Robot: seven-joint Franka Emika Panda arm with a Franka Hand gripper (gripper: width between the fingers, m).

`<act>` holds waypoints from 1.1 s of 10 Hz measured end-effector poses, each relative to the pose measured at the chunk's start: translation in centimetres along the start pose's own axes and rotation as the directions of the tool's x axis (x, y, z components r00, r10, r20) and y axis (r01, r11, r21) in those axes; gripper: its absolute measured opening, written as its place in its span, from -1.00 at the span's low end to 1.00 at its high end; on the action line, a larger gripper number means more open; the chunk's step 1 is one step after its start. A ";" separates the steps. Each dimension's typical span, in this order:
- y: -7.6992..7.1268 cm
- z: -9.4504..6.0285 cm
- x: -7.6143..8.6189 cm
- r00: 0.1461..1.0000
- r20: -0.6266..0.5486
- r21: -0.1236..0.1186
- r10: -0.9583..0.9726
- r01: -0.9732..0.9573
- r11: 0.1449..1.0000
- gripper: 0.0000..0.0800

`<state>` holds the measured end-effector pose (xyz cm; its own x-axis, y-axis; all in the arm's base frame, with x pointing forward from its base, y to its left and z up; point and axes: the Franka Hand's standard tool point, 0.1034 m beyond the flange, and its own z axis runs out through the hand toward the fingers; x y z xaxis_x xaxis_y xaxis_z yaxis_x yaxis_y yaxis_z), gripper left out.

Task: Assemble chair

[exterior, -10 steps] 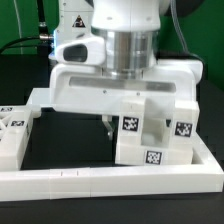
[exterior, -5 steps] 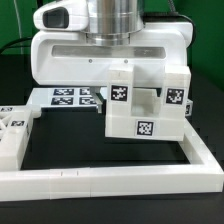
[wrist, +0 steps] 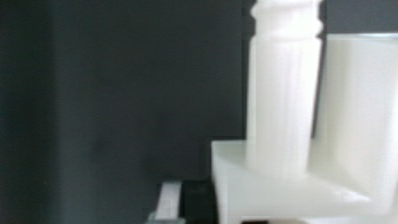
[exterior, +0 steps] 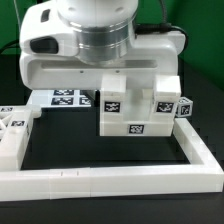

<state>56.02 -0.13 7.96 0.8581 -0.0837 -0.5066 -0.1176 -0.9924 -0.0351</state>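
Note:
The partly joined chair (exterior: pixel 135 110), a chunky white block structure with black-and-white tags, hangs above the black table, just under my gripper's hand (exterior: pixel 95 68). It hides most of the fingers, which are shut on its left side, and it moves with the hand. A small tagged cube (exterior: pixel 185 107) rests on the table beside the chair, toward the exterior view's right. Close up in the wrist view are a round white post (wrist: pixel 285 90) and a white block (wrist: pixel 294 185) of the chair; a fingertip shows at the bottom edge there.
The marker board (exterior: pixel 65 98) lies on the table behind the chair. Loose white tagged parts (exterior: pixel 12 130) sit at the exterior view's left. The long white L-shaped border rail (exterior: pixel 110 180) runs along the front and up the right side (exterior: pixel 200 150).
The hand has turned and shifted toward the exterior view's left, carrying the chair structure up and away from the rail's right corner; the marker board behind it has come into view.

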 end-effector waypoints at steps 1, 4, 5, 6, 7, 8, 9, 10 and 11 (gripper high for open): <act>0.7 -0.1 -1.0 0.991 0.133 0.009 0.001 -0.003 1.000 -0.91; 0.9 0.9 -0.7 0.954 0.298 0.000 0.006 -0.007 1.000 -0.91; 1.3 1.4 -1.1 0.928 0.373 0.000 0.009 -0.010 1.000 -0.91; 2.1 1.7 -0.9 0.914 0.405 0.002 0.009 -0.011 1.000 -0.91; 3.1 1.9 -0.7 0.917 0.399 0.006 0.007 -0.010 1.000 -0.91; 3.9 1.9 -0.9 0.916 0.401 0.003 0.006 -0.008 1.000 -0.91; 4.6 1.9 -0.7 0.920 0.392 0.018 -0.005 -0.003 1.000 -0.91; 4.7 2.0 -0.6 0.920 0.392 0.016 0.002 -0.010 1.000 -0.91; 4.7 2.3 -0.8 0.910 0.414 0.017 0.003 -0.010 1.000 -0.91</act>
<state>53.59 -4.54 6.20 0.5741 -0.0417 -0.8177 -0.1348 -0.9899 -0.0442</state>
